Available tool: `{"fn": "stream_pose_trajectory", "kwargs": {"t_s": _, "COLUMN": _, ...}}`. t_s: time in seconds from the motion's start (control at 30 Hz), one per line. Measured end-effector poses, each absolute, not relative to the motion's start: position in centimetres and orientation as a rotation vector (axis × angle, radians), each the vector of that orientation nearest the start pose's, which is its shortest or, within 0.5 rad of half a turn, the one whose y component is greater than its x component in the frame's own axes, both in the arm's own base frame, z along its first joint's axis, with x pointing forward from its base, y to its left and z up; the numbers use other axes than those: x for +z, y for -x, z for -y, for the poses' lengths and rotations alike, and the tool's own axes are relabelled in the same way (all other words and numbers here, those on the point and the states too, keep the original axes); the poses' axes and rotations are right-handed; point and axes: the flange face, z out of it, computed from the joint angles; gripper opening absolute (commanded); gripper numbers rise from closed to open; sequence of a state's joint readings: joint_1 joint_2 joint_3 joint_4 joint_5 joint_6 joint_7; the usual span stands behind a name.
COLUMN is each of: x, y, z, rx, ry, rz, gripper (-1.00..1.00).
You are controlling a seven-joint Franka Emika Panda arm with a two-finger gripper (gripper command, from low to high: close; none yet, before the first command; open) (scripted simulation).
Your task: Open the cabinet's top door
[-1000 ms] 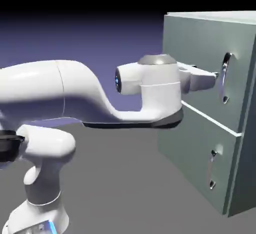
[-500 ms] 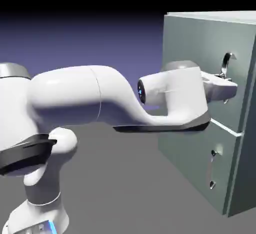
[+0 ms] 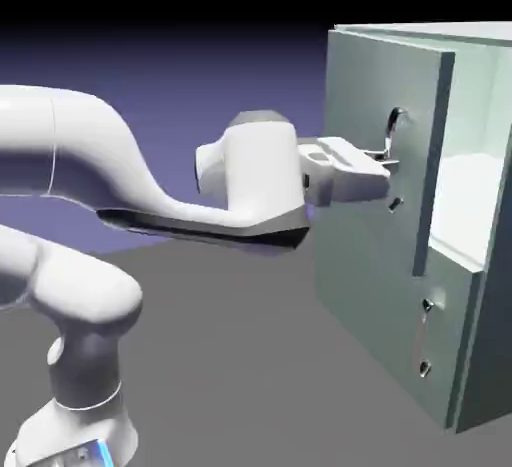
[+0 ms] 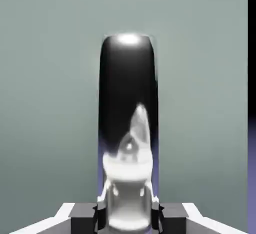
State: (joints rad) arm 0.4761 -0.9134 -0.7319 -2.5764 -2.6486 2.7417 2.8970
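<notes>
The pale grey-green cabinet (image 3: pixel 390 65) stands at the exterior view's right. Its top door (image 3: pixel 380 125) is swung partly out, and the pale interior (image 3: pixel 468 195) shows behind its free edge. My gripper (image 3: pixel 384 164) is shut on the door's curved silver bar handle (image 3: pixel 395 130). In the hand view the handle (image 4: pixel 128 123) stands upright as a dark shiny bar between my two fingertips (image 4: pixel 82 217), with my gripper (image 4: pixel 128 217) closed around its base. The door panel (image 4: pixel 50 77) fills the picture behind it.
Below the top door is the shorter lower panel (image 3: pixel 380 295), flush with the cabinet front, with its small silver handle (image 3: pixel 424 340). The white arm reaches in from the exterior view's left over the grey table (image 3: pixel 250 375).
The gripper closed on the handle, then the hand drew back toward the exterior view's left. The top door swung out with it, uncovering the interior.
</notes>
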Motion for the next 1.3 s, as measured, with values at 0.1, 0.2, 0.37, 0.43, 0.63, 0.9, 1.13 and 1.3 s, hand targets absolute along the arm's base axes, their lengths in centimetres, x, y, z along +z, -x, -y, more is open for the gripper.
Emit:
{"fn": "stream_pose_trajectory", "kwargs": {"t_s": 0.1, "x": 52.0, "y": -33.4, "z": 9.3, "rx": -1.945, "ry": 1.724, "rz": -1.025, "gripper": -1.00}}
{"fn": "stream_pose_trajectory", "kwargs": {"t_s": 0.2, "x": 52.0, "y": -31.3, "z": 7.7, "rx": -1.979, "ry": 1.712, "rz": -1.085, "gripper": -1.00}}
{"fn": "stream_pose_trajectory", "kwargs": {"t_s": 0.37, "x": 52.0, "y": -28.3, "z": 5.0, "rx": -2.032, "ry": 1.691, "rz": -1.179, "gripper": -1.00}}
{"fn": "stream_pose_trajectory", "kwargs": {"t_s": 0.43, "x": 52.0, "y": -27.2, "z": 4.0, "rx": -2.050, "ry": 1.683, "rz": -1.212, "gripper": -1.00}}
{"fn": "stream_pose_trajectory", "kwargs": {"t_s": 0.63, "x": 52.0, "y": -24.8, "z": 1.3, "rx": -2.095, "ry": 1.660, "rz": -1.299, "gripper": -1.00}}
{"fn": "stream_pose_trajectory", "kwargs": {"t_s": 0.9, "x": 52.0, "y": -22.1, "z": -2.2, "rx": -2.148, "ry": 1.628, "rz": -1.405, "gripper": -1.00}}
{"fn": "stream_pose_trajectory", "kwargs": {"t_s": 1.13, "x": 52.0, "y": -19.8, "z": -5.9, "rx": -2.197, "ry": 1.592, "rz": -1.512, "gripper": -1.00}}
{"fn": "stream_pose_trajectory", "kwargs": {"t_s": 1.3, "x": 52.0, "y": -18.2, "z": -8.9, "rx": -2.234, "ry": 1.560, "rz": -1.597, "gripper": -1.00}}
